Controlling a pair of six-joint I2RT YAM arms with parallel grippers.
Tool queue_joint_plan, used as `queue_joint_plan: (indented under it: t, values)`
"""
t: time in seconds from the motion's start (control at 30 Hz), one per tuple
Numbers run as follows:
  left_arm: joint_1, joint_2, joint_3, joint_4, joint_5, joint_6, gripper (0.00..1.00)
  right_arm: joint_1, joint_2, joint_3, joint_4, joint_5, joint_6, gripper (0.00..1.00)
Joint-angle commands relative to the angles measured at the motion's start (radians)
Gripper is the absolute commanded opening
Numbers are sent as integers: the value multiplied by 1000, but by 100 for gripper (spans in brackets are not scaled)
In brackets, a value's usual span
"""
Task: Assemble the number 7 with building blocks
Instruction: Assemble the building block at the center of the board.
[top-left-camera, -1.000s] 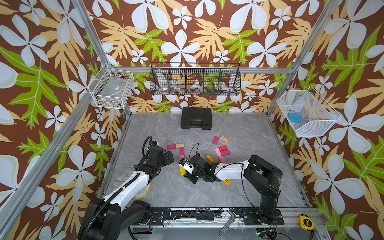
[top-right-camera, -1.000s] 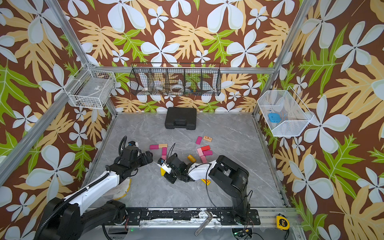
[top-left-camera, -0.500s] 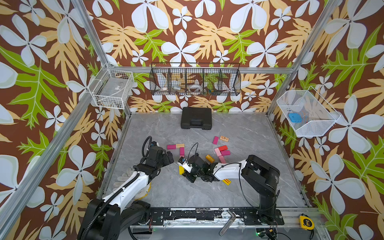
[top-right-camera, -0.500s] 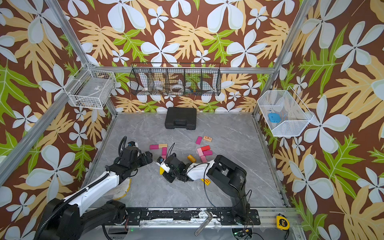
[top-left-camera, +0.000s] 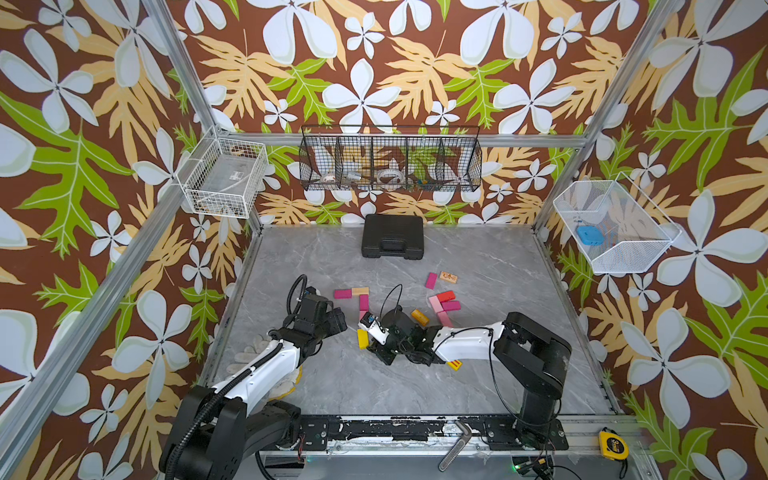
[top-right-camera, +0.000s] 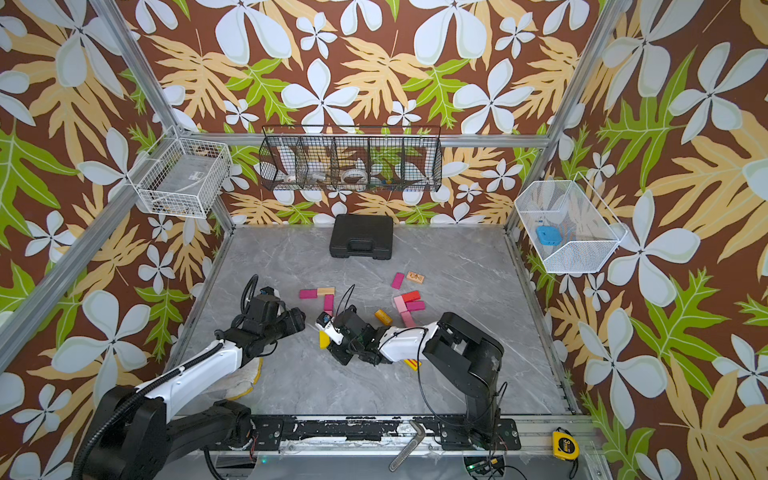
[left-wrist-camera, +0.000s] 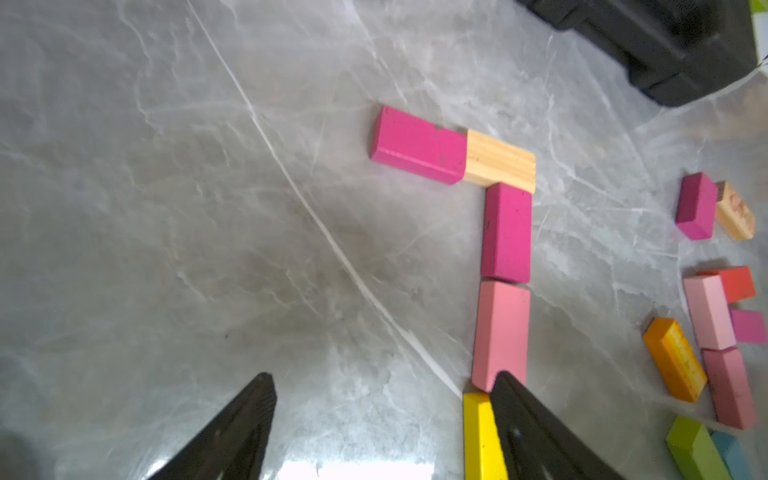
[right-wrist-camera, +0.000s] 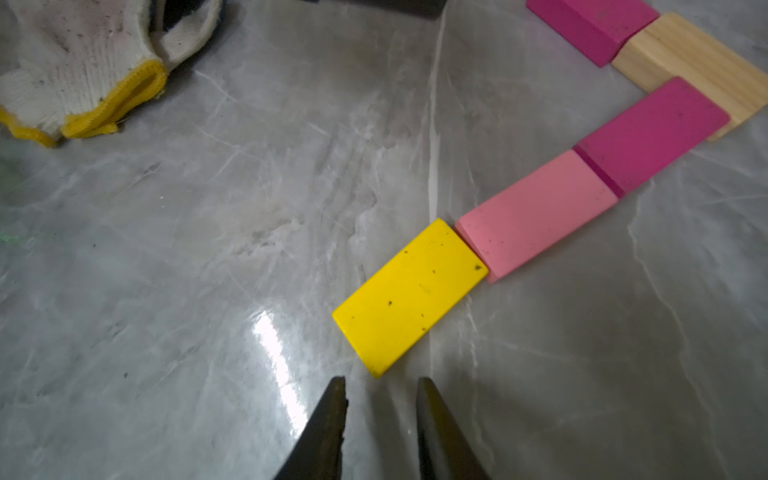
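I am driving a robotics lab cell built for manipulation trials. An aluminium frame (top-left-camera: 178, 79) boxes in a grey marble-look worktop (top-left-camera: 478, 386), and printed leaf-and-flower wallpaper (top-left-camera: 374, 62) covers the walls behind it. My left arm (top-left-camera: 270, 365) and right arm (top-left-camera: 465, 343) are bolted to a scuffed black rail (top-left-camera: 395, 429) along the worktop's front edge. A wrench and a yellow tape measure (top-left-camera: 613, 445) lie beside the rail. Hanging on the walls are a white wire basket (top-left-camera: 220, 183), a black wire basket (top-left-camera: 390, 185) and a white mesh basket (top-left-camera: 615, 253). Toy building blocks (top-left-camera: 451, 306), a black case (top-left-camera: 392, 242) at the back edge and a soiled work glove (right-wrist-camera: 83, 62) lie on the worktop.
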Motion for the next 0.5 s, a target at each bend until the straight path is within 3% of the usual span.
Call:
queue_joint_plan:
  t: [0.0, 0.1, 0.47]
  values:
    - [-1, 15, -16, 12, 61, -8, 70, 0, -6, -30, 31, -37, -20, 30]
    - [-22, 55, -16, 15, 87, -3, 62, 0, -10, -53, 50, -41, -29, 29]
    - [-58, 155, 4, 27, 130, 18, 53, -36, -12, -68, 67, -31, -23, 21]
